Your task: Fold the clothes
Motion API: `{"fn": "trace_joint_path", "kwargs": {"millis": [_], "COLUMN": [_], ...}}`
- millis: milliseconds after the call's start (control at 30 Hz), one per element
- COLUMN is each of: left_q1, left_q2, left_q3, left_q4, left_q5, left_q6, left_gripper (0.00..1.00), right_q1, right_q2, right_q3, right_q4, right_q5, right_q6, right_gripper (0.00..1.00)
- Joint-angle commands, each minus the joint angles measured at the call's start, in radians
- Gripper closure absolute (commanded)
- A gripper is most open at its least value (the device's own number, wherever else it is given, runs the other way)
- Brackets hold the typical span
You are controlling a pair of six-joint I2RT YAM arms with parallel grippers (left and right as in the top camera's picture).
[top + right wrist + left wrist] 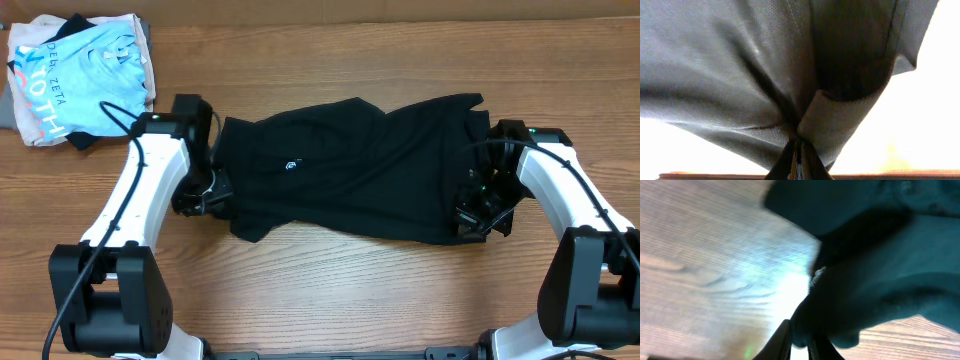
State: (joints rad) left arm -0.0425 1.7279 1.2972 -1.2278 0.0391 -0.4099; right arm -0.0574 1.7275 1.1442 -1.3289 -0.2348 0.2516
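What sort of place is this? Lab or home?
Probably a robotics lab bench: left arm and right arm at a wood-grain table, black T-shirt between them, light blue shirt piled at one corner.

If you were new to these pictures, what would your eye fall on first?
A crumpled black T-shirt stretches across the middle of the wooden table. The left end effector pinches its left edge and the right end effector its right edge. A light blue shirt with white lettering lies bunched at the table's far left corner.
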Motion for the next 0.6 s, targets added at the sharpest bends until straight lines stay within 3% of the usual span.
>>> {"fn": "trace_joint_path", "kwargs": {"millis": [0, 133, 200, 233, 300, 333, 467, 567], "left_q1": [0.043, 0.049, 0.048, 0.048, 0.048, 0.048, 0.048, 0.048], "left_q2": [0.002, 0.002, 0.002, 0.002, 0.002, 0.002, 0.002, 0.002], "left_q3": [-0.006, -0.006, -0.006, -0.006, -0.006, -0.006, -0.006, -0.008], "left_q4": [-0.037, -0.059, -0.063, -0.063, -0.058, -0.055, -0.063, -0.062], "left_q5": [-0.039, -0.037, -0.034, -0.029, -0.017, -0.011, 0.035, 0.087], "left_q6": [-0.004, 0.003, 0.002, 0.002, 0.002, 0.003, 0.027, 0.064], "left_gripper": [0.84, 0.82, 0.79, 0.76, 0.73, 0.72, 0.65, 0.52], "right_q1": [-0.003, 0.007, 0.019, 0.027, 0.033, 0.033, 0.026, 0.013], "right_q2": [0.001, 0.001, 0.001, 0.001, 0.001, 0.001, 0.001, 0.001], "right_q3": [0.019, -0.005, -0.02, -0.026, -0.027, -0.027, -0.027, -0.027], "right_q4": [-0.048, -0.048, -0.038, -0.03, -0.014, -0.007, 0.023, 0.067], "right_q5": [0.13, 0.126, 0.126, 0.126, 0.126, 0.126, 0.13, 0.13], "right_q6": [0.108, 0.132, 0.143, 0.143, 0.146, 0.146, 0.15, 0.148], "right_gripper": [0.96, 0.96, 0.83, 0.7, 0.06, 0.0, 0.0, 0.0]}}
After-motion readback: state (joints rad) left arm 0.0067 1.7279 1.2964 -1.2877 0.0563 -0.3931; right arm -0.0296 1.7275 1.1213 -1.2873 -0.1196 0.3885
